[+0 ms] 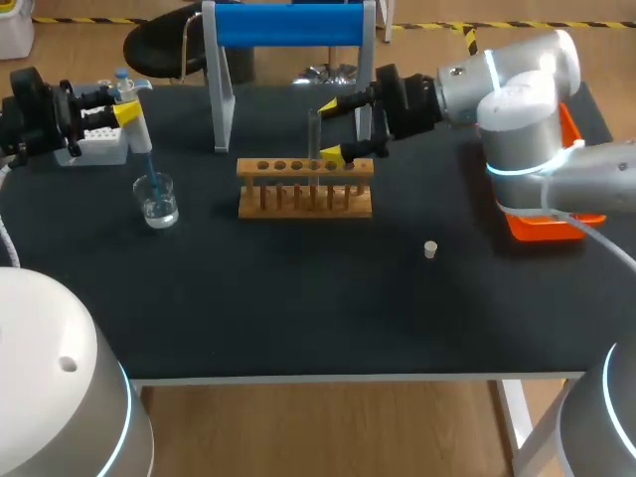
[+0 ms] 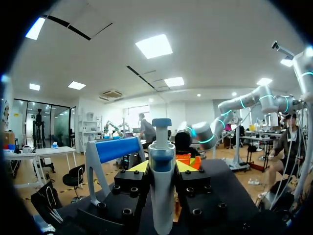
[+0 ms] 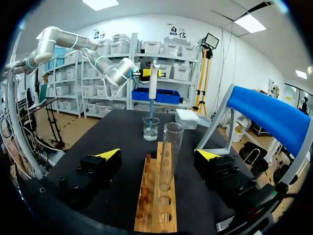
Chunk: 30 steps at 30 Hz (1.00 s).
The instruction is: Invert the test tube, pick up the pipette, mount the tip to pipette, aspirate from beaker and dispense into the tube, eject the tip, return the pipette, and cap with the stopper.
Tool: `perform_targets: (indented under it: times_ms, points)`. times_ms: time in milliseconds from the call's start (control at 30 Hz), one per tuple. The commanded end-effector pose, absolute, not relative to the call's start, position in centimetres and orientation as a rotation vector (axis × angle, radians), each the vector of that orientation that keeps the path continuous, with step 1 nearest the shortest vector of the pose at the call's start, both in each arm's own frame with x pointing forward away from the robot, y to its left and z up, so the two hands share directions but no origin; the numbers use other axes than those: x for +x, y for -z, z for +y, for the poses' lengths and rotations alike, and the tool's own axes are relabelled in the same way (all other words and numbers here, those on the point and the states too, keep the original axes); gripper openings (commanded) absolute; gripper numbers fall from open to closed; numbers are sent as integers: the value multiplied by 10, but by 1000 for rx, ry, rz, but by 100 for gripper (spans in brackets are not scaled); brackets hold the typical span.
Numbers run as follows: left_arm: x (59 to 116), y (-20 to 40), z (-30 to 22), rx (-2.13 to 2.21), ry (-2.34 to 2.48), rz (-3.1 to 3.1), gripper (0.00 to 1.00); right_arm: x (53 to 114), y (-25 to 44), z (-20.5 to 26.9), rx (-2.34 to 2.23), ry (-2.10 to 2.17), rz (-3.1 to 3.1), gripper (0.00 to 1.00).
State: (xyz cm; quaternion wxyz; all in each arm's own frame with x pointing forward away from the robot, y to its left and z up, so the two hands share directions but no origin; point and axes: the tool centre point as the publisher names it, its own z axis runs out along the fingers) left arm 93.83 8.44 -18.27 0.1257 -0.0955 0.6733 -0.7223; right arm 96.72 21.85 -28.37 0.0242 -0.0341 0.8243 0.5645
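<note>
The pipette [image 2: 162, 196] is cut off at the frame edge beneath the left tool [image 2: 162, 169] in the left wrist view, its tip unseen. Overhead, the right arm [image 1: 517, 119] covers much of the orange tray [image 1: 542, 227] at the right edge of the desk [image 1: 298, 298], and the left tool half-hides the white box [image 1: 99, 147] at the far left corner. The wooden rack [image 3: 155, 196] is cropped at its near end in the right wrist view.

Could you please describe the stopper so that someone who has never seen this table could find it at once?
Find the wooden rack in the middle of the black table. To its right, nearer the front edge, the stopper sits alone on bare tabletop. It is a small pale plug, unlike the clear tube in the rack and the beaker to the left.
</note>
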Motion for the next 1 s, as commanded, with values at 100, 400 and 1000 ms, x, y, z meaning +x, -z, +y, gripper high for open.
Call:
perform_targets:
  times_ms: [100, 400, 1000]
  points:
    - [939, 182, 85, -276, 2106, 1963, 0, 975, 294, 230, -99, -1731, 2570, 100]
    - [939, 182, 85, -276, 2106, 1963, 0, 975, 300, 240, -87, -1654, 2591, 100]
    - [939, 182, 85, -276, 2106, 1963, 0, 976, 299, 251, -71, -1523, 2604, 100]
